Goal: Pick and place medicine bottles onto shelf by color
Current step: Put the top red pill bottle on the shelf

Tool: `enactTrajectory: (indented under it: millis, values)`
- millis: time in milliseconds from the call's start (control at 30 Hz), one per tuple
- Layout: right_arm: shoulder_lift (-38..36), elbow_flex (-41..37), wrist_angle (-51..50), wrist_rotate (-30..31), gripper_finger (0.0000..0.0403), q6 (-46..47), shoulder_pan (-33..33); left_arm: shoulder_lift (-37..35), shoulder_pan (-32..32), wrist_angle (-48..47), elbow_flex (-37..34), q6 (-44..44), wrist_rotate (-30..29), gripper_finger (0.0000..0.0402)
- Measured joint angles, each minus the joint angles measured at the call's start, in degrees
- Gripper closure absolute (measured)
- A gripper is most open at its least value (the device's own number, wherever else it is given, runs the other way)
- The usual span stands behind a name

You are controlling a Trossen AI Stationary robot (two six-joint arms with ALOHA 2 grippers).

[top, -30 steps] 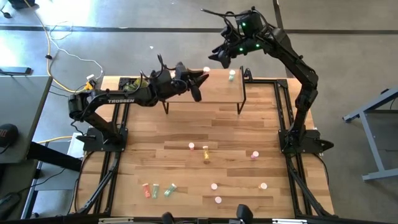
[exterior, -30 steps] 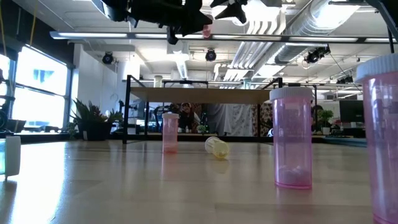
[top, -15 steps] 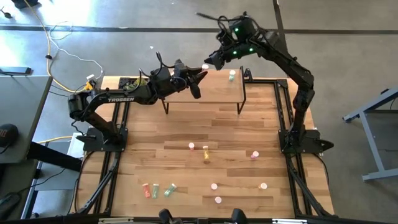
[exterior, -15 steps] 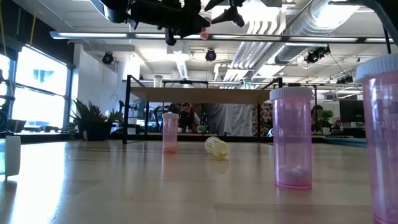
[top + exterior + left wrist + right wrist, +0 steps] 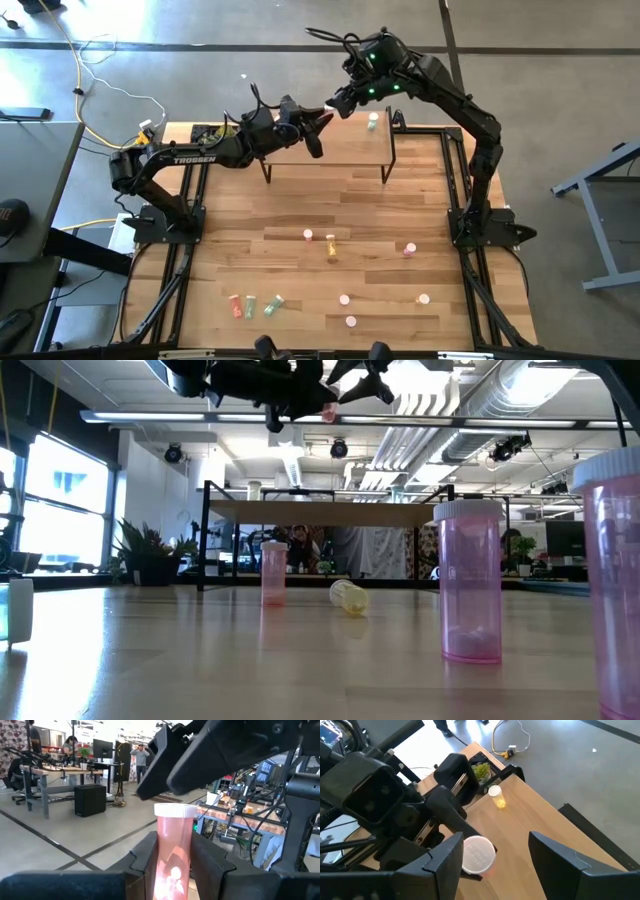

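Note:
My left gripper (image 5: 320, 120) is shut on a pink medicine bottle (image 5: 174, 851) with a white cap, high over the shelf (image 5: 345, 148). My right gripper (image 5: 338, 100) is open just beyond it. Its two fingers (image 5: 445, 862) stand on either side of the bottle's cap (image 5: 479, 854), which is close beside one finger; I cannot tell whether they touch. A pale bottle (image 5: 373, 121) stands on the shelf's right end. A yellow bottle (image 5: 496, 797) stands on the shelf top past the left arm. Several more bottles stand or lie on the table's near half. My left gripper pinches the pink bottle's body (image 5: 172, 865) between its two fingers (image 5: 147, 857), below the cap. The fingers come roughly level from the table's left. The cap end (image 5: 175, 810) sticks out free beyond the fingers. The bottle (image 5: 328, 410) is lifted clear above the shelf.
On the table are pink bottles (image 5: 307, 236) (image 5: 409, 249) (image 5: 344, 299) (image 5: 424, 298), a yellow one lying down (image 5: 349, 596), and a row of red and green ones (image 5: 252, 304) at the near left. A green pineapple-like object (image 5: 481, 770) sits at the far left corner.
My right gripper has moved toward the table's left and down, closing in on the pink bottle held by my left gripper. My left gripper and the bottle have kept still.

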Motion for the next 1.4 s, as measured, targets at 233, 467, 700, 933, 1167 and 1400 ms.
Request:
enactTrajectory:
  millis: [233, 467, 700, 933, 1167, 1400]
  values:
    - [0.0, 0.0, -0.8, 0.0, 0.0187, 0.0, 1.7, 0.0, 0.0, 1.6, 0.0, -0.1, -0.1, 0.0311]
    - [0.1, 0.0, -0.3, 1.4, 0.0193, 0.1, 2.3, 0.0, 0.0, 1.6, 0.0, -0.8, 0.3, 0.0311]
    - [0.6, 0.0, -0.9, 1.4, 0.0242, 0.9, 2.5, 0.0, 0.0, 1.5, 0.0, -1.1, 0.3, 0.0311]
    - [0.6, 0.0, -0.8, 1.4, 0.0288, 0.9, 2.5, 0.0, 0.0, 1.4, 0.0, -1.1, 0.4, 0.0311]
    - [0.6, 0.0, -0.9, 1.3, 0.0296, 0.9, 2.5, 0.0, 0.0, 1.1, 0.0, -1.1, 0.4, 0.0304]
    - [0.6, 0.0, -1.2, 1.3, 0.0298, 0.9, 2.5, 0.0, 0.0, 0.6, 0.0, -1.0, 3.4, 0.0265]
